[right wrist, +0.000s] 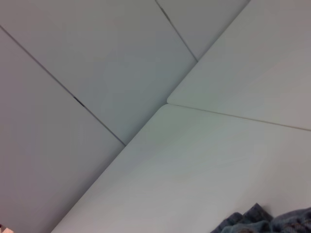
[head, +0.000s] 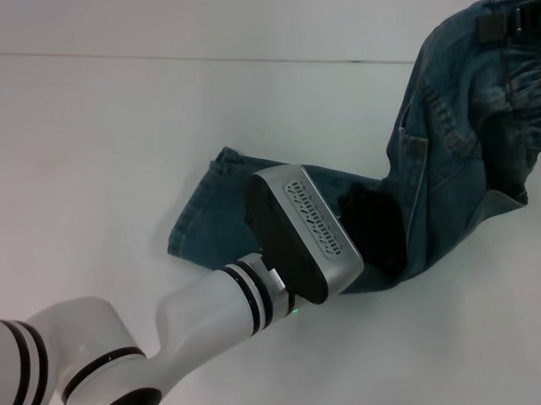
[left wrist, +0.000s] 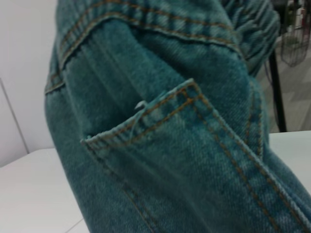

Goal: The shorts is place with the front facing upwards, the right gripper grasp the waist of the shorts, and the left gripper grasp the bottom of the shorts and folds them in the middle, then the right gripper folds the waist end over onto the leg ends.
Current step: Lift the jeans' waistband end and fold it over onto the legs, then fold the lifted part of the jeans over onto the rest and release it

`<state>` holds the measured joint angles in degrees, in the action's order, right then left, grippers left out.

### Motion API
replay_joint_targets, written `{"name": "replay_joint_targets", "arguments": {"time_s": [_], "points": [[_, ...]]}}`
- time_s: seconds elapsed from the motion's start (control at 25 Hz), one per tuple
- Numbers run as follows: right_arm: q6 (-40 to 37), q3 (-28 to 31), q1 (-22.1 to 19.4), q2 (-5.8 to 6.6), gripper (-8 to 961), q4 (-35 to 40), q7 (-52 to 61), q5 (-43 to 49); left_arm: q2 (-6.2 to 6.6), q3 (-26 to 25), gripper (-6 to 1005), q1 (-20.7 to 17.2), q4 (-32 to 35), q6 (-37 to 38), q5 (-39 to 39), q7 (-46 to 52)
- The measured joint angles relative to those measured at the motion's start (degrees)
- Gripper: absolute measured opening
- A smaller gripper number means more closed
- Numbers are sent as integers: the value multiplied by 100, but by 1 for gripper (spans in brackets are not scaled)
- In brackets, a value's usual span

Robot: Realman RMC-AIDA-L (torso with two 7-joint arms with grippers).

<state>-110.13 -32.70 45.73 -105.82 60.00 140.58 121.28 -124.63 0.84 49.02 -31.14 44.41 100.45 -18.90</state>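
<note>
The blue denim shorts [head: 450,147] are partly raised off the white table [head: 121,144]. Their waist end is held up at the far right by my right gripper [head: 505,21], whose black parts show at the picture's edge, shut on the fabric. My left gripper [head: 369,231] is a dark shape low on the shorts, with denim wrapped around it, shut on the bottom end. One leg [head: 212,209] still lies flat on the table behind the left wrist. In the left wrist view the shorts [left wrist: 170,145] fill the picture, showing a stitched pocket and the waistband. A scrap of the shorts [right wrist: 265,222] shows in the right wrist view.
The white table spreads to the left and front of the shorts, and its far edge [head: 169,58] meets a pale wall. My left arm [head: 114,357] reaches in from the near left corner. Wall panels [right wrist: 97,73] fill most of the right wrist view.
</note>
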Motion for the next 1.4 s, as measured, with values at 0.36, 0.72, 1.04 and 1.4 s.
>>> {"name": "replay_joint_targets", "arguments": {"time_s": [0.36,0.72,1.04,1.4], "points": [[0,0,-33,19,132,-18,-25,7,0,-121,45,2,-173,-117,185,9],[11,-203,-45,33,146,-179,-105,71,3,-697,52,-581,-32,622,194,284],[75,-268,-24,44,159,-257,-177,71,18,-1119,58,-1141,1371,1719,194,2960],[596,-1110,369,36,174,-1015,-541,71,61,-1723,65,-1723,2888,2638,148,5367]]}}
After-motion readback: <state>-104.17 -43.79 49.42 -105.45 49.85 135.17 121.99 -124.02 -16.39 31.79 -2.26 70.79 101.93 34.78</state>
